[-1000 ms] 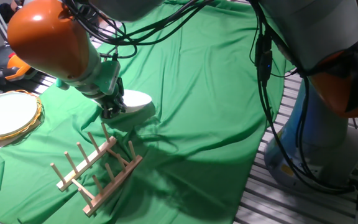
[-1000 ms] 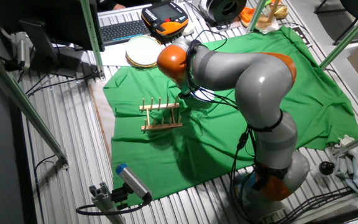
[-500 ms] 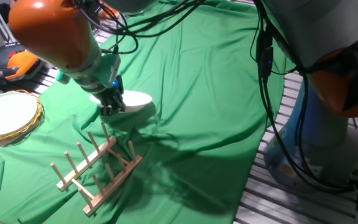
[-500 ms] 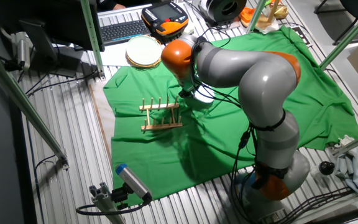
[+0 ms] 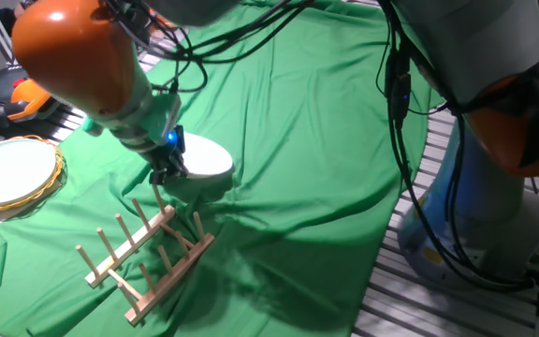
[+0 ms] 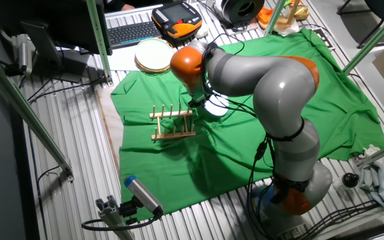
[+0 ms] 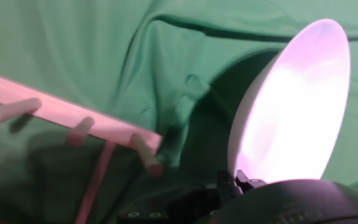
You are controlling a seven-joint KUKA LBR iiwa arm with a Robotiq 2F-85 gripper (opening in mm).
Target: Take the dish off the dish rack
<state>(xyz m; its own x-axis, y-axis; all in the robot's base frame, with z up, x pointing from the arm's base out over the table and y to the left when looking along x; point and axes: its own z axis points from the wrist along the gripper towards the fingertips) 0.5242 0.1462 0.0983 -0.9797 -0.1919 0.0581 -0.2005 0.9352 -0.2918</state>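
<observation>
**The white plate is off the wooden rack**

The black two-finger gripper (image 5: 168, 171) pinches the edge of the plain white round plate (image 5: 204, 160). The plate is tilted over the green cloth (image 5: 298, 140), just beside the small light-wood rack with upright pegs (image 5: 148, 253), and it does not sit between the pegs. In the hand view the plate (image 7: 291, 106) stands on its side, with the rack (image 7: 67, 118) to its left. A white plate with a golden woven rim (image 5: 12, 173) lies well apart.
</observation>
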